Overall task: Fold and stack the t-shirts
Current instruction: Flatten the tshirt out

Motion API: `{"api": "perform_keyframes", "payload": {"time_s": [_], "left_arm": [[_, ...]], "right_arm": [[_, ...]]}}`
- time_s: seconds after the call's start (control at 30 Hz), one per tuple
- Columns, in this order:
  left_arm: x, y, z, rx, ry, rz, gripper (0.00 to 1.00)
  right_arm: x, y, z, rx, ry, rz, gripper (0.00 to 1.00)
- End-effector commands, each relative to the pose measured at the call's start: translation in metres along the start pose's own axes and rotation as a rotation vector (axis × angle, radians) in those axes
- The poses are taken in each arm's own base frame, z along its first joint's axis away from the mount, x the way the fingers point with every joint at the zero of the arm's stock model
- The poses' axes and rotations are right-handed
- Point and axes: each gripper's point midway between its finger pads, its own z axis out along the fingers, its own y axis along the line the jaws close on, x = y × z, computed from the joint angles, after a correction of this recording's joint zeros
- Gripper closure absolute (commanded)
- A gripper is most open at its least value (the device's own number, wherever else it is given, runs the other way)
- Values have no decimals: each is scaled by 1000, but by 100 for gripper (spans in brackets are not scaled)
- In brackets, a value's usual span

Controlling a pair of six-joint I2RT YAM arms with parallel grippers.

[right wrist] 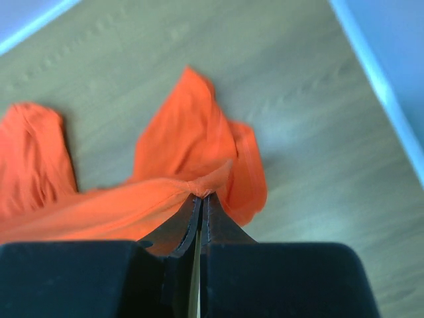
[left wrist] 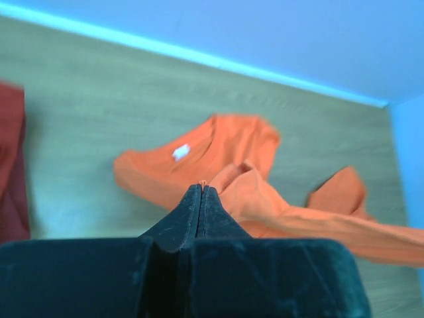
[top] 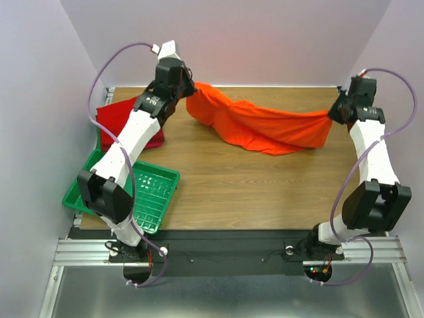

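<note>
The bright orange t-shirt (top: 258,126) hangs stretched between my two grippers above the far part of the table, its middle sagging onto the wood. My left gripper (top: 189,89) is shut on its left end; the left wrist view shows a sliver of orange cloth at the fingertips (left wrist: 202,187) and the shirt (left wrist: 199,156) with its white neck label below. My right gripper (top: 333,112) is shut on the right end, cloth bunched at the tips (right wrist: 202,194). Folded deep red t-shirts (top: 122,119) lie at the far left, partly hidden by my left arm.
A green plastic grid tray (top: 149,192) sits at the near left, under my left arm. The wooden table (top: 265,192) is walled by pale panels on three sides. A red shirt edge shows at the left of the left wrist view (left wrist: 12,172).
</note>
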Motion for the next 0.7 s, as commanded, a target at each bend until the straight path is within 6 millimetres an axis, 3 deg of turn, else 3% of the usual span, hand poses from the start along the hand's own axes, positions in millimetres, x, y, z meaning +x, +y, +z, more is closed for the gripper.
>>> {"api": "perform_keyframes", "payload": {"time_s": [0.0, 0.03, 0.13, 0.17, 0.2, 0.27, 0.43, 0.5, 0.53, 0.6, 0.67], "left_arm": [[-104, -32, -43, 118, -257, 9, 100], [-128, -44, -57, 163, -306, 5, 100], [-166, -62, -80, 249, -395, 22, 100], [-187, -73, -99, 289, -452, 26, 100], [-199, -81, -111, 328, -486, 44, 100], [-223, -94, -140, 385, -559, 57, 100], [-257, -114, -210, 523, -683, 65, 100], [-262, -118, -232, 566, -719, 67, 100], [-267, -119, -254, 592, -747, 66, 100], [-269, -117, -271, 605, -770, 66, 100], [-276, -116, -304, 632, -826, 66, 100]], "right_arm": [[-78, 10, -19, 3, -206, -49, 100], [-99, 15, -28, -2, -256, -52, 99], [-125, 19, -38, -2, -317, -58, 100], [-133, 21, -44, -8, -339, -61, 99], [-152, 27, -60, -27, -392, -52, 100], [-169, 32, -80, -49, -448, -44, 100], [-205, 39, -158, -108, -621, -14, 100], [-209, 38, -184, -119, -667, 1, 100], [-211, 37, -194, -122, -685, 7, 100], [-215, 33, -227, -131, -749, 20, 100], [-219, 31, -258, -142, -813, 33, 100]]}}
